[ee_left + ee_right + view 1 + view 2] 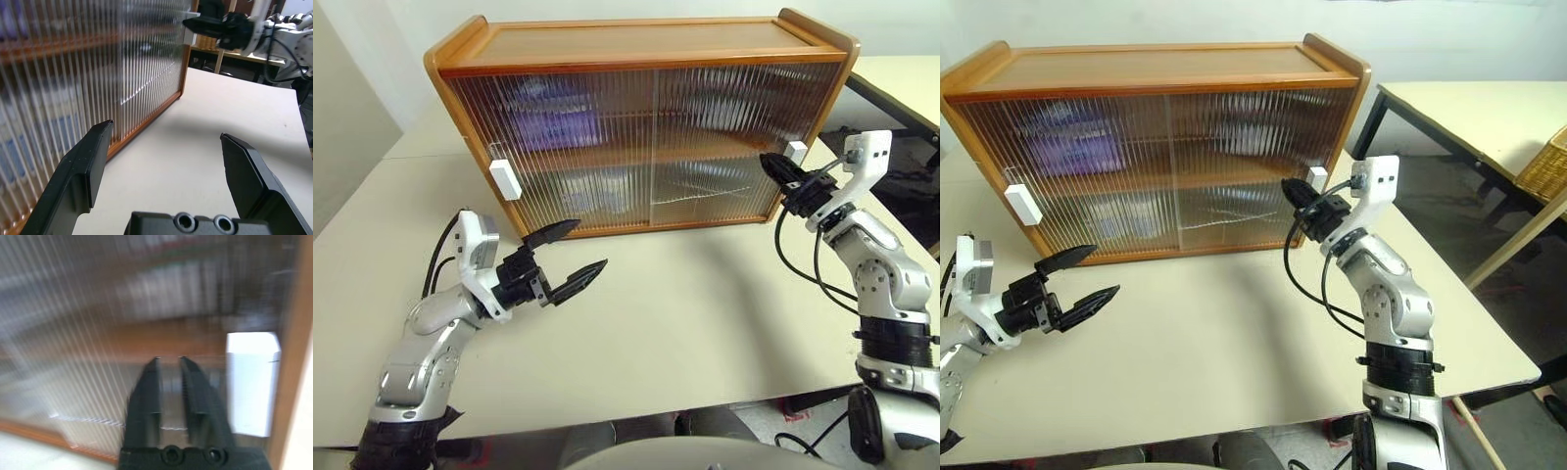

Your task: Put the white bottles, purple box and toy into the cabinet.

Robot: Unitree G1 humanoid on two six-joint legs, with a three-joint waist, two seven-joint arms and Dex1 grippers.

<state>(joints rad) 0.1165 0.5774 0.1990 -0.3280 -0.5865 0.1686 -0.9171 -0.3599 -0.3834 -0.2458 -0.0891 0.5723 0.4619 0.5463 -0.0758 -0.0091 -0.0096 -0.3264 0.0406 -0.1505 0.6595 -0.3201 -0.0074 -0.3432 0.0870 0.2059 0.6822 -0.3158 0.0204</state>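
Nearest, the left end effector (566,257) hovers over the desk (685,313), jaws wide apart and empty, probably waiting. Farther, the right end effector (1295,196) is just beside the white handle (1317,177), jaws slightly apart, holding nothing. Behind the cabinet (636,44) doors, the purple box (1072,147) shows as a blur on the upper shelf.

cream table (685,323), wooden cabinet (636,39) standing on it

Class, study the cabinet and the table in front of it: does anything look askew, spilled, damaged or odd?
Nothing stands out. The cabinet stands upright on the table with both sliding doors closed, and nothing looks spilled or broken.
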